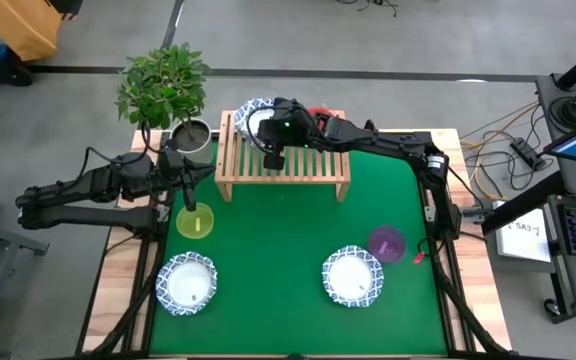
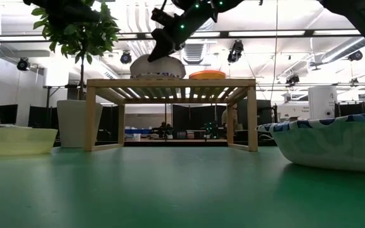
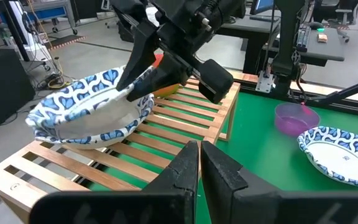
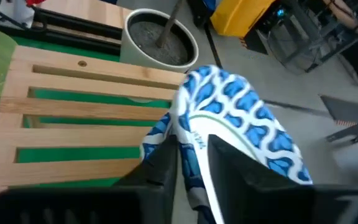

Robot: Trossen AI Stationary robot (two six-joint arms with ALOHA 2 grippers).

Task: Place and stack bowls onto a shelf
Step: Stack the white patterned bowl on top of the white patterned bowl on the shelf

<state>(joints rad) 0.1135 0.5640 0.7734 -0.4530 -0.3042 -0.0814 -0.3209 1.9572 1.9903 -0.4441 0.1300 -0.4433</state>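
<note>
A white bowl with a blue-patterned rim (image 3: 89, 115) sits at the far left of the light-wood slatted shelf (image 1: 283, 165). My right gripper (image 1: 265, 128) is above it and shut on its rim. An orange bowl (image 2: 206, 75) sits on the shelf beside it. My left gripper (image 3: 199, 168) is shut and empty, hovering off the shelf's left end above a yellow bowl (image 1: 195, 222). Two more blue-patterned bowls (image 1: 188, 283) (image 1: 353, 276) and a purple bowl (image 1: 386, 242) rest on the green mat. My right gripper pinches the bowl's rim (image 4: 194, 138) on the side toward the shelf's middle, one finger inside the bowl and one outside. The fingers (image 3: 143, 62) slant down from above and from the table's right. The bowl's underside (image 3: 95, 142) is on the slats, the held rim raised.
A grey pot (image 1: 192, 135) with a green plant stands just off the shelf's far left corner, near my left arm. The green mat (image 1: 278, 250) between the shelf and the near bowls is open.
</note>
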